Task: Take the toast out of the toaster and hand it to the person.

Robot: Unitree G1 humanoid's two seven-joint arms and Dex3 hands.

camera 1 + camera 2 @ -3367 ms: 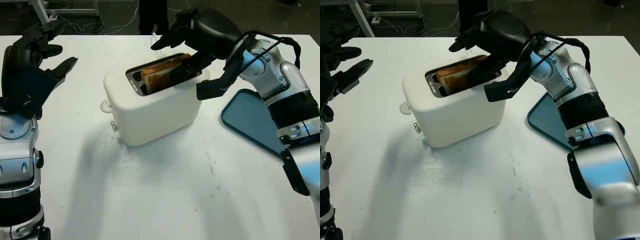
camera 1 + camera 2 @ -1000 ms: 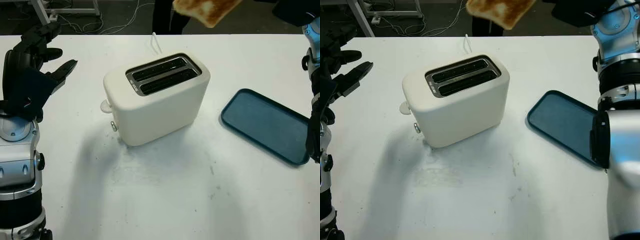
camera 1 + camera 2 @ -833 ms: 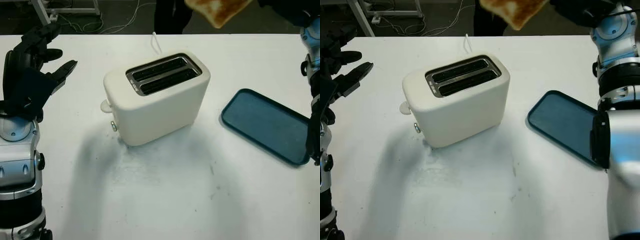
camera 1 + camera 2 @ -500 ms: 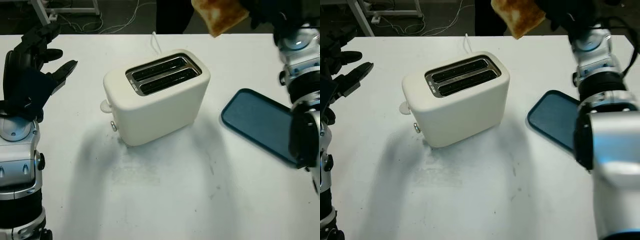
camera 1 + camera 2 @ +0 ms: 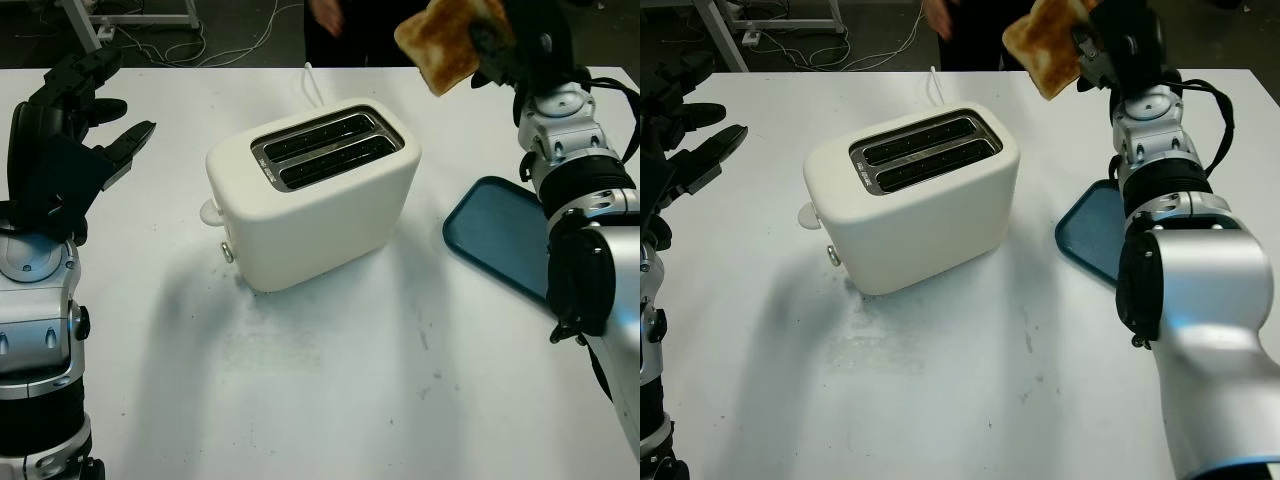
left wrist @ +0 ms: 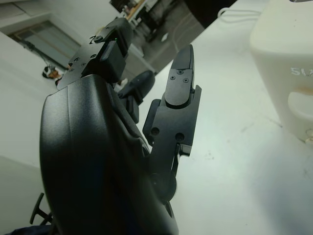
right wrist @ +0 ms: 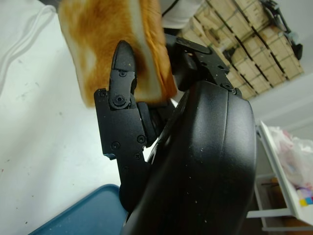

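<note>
A browned slice of toast (image 5: 447, 41) hangs in the air above the table's far right, tilted, with my right hand (image 5: 492, 36) shut on it; the right wrist view has the toast (image 7: 107, 46) pinched between black fingers (image 7: 120, 98). The white toaster (image 5: 315, 195) stands mid-table with both slots empty. A person's hand (image 5: 325, 12) shows at the far edge, behind the toaster and left of the toast. My left hand (image 5: 60, 150) hovers open at the far left, away from the toaster.
A blue tray (image 5: 498, 245) lies on the white table (image 5: 330, 400) to the right of the toaster, partly behind my right arm. The toaster's white cord (image 5: 312, 85) trails toward the far edge. Cables and a metal frame lie on the floor beyond.
My right hand lifted the toast out of the toaster, raised it high toward the far edge, and now has it lower and tilted. A person's hand has appeared at the far edge.
</note>
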